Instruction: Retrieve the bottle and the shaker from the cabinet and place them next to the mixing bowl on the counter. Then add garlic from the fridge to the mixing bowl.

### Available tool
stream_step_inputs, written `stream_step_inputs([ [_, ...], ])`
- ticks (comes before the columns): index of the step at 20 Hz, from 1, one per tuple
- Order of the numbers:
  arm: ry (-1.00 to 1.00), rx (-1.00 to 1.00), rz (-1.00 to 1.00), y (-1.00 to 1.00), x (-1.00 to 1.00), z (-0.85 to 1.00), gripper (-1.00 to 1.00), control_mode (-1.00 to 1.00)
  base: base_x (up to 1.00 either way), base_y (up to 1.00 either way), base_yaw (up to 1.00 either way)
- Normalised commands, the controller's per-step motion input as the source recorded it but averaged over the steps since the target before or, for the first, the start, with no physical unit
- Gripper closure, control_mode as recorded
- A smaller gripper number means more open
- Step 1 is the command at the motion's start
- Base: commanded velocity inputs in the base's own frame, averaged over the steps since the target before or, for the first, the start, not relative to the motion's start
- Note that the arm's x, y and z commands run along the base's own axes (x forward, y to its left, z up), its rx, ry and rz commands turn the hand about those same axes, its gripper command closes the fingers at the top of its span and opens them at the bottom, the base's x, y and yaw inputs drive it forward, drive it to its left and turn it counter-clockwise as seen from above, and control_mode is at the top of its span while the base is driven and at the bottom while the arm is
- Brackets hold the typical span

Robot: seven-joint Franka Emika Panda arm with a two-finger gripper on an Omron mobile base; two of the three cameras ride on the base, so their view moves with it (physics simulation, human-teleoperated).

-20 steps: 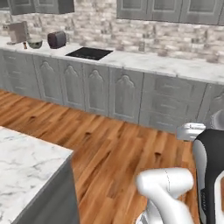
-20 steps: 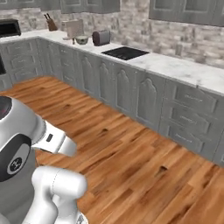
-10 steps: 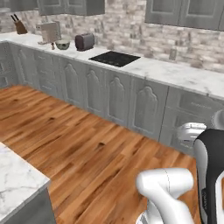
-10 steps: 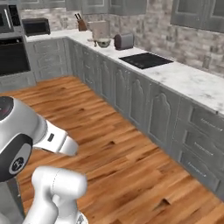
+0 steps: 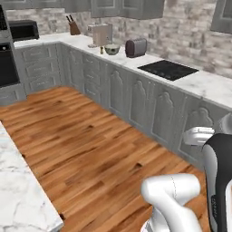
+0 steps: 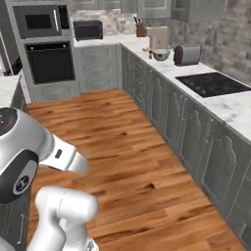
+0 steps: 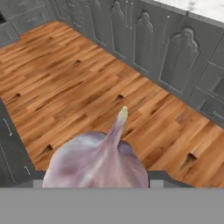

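Gripper (image 7: 97, 183): pinching the garlic (image 7: 98, 162), pointed tip facing away, above the wood floor (image 7: 65, 87) | Mixing bowl (image 5: 112, 49): on far counter (image 5: 199, 84), between pale box (image 5: 100, 34) and toaster (image 5: 135, 47); contents cannot be told

One garlic (image 7: 98, 162) bulb was in view, close to the hand camera, its pointed tip up. One mixing bowl (image 5: 112, 49) sat on the counter (image 5: 206, 86). Beside it stood one toaster (image 5: 135, 47), one pale boxy appliance (image 5: 100, 34) and one knife block (image 5: 72, 28). One small brown item (image 5: 102, 50), too small to name, stood just beside the bowl. One black cooktop (image 5: 168, 70) was set into the counter. One microwave (image 6: 41, 21) sat above one wall oven (image 6: 51, 62), and one dark countertop oven (image 6: 88, 30) stood near them.
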Motion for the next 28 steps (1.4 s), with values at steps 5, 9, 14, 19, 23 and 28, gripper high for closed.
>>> stream_step_inputs([
  [5, 0.00, 0.00, 0.00, 0.00, 0.00, 0.00, 1.00, 1.00, 1.00, -0.09, 0.28],
  [9, 0.00, 0.00, 0.00, 0.00, 0.00, 0.00, 1.00, 1.00, 1.00, -0.48, 0.48],
  [14, 0.00, 0.00, 0.00, 0.00, 0.00, 0.00, 1.00, 1.00, 1.00, -0.46, 0.41],
  [19, 0.00, 0.00, 0.00, 0.00, 0.00, 0.00, 1.00, 1.00, 1.00, -0.35, 0.05],
  [23, 0.00, 0.00, 0.00, 0.00, 0.00, 0.00, 1.00, 1.00, 1.00, -0.04, 0.00],
  [28, 0.00, 0.00, 0.00, 0.00, 0.00, 0.00, 1.00, 1.00, 1.00, 0.00, -0.04],
])
